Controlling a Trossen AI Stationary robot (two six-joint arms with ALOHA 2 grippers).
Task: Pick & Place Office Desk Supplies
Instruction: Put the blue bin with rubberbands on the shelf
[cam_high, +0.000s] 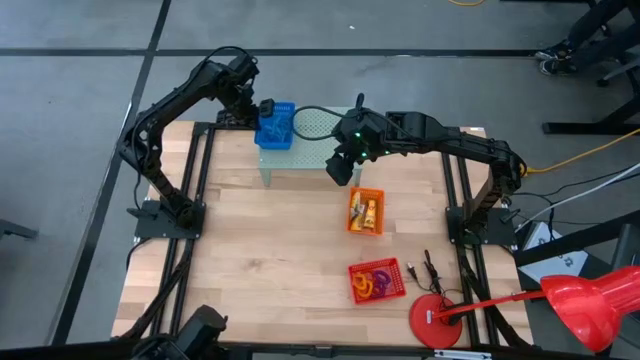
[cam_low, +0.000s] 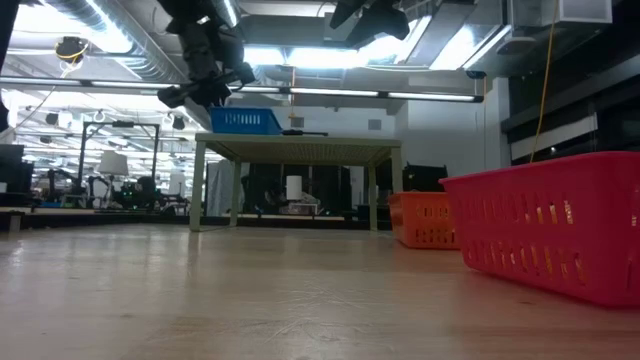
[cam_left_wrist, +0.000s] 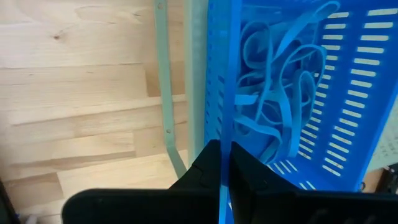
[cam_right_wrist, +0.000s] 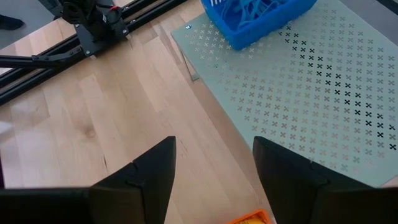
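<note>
A blue basket (cam_high: 276, 126) full of thin blue loops (cam_left_wrist: 280, 93) stands at the far left end of the pale green perforated stand (cam_high: 322, 152). My left gripper (cam_high: 264, 108) is above the basket's left side, shut on its wall. My right gripper (cam_high: 342, 172) hangs open over the stand's near right part, and nothing is between its fingers (cam_right_wrist: 149, 180). On the table near the stand, an orange basket (cam_high: 365, 211) holds yellow-and-white pieces. A red basket (cam_high: 377, 281) nearer the front holds purple and orange loops. My left gripper pinches the upper edge of the blue basket's left wall (cam_left_wrist: 234, 124), one finger outside the basket and one inside. The fingers come slanting down from above and from the table's left. The basket (cam_low: 245, 120) sits level on the stand top.
A big red round-based object (cam_high: 437, 320) with a long arm stands at the near right corner, with a dark cord and its plug beside the red basket. Bare wooden table (cam_high: 270, 250) stretches across the left and near parts. The stand's right half (cam_right_wrist: 311, 93) is bare.
</note>
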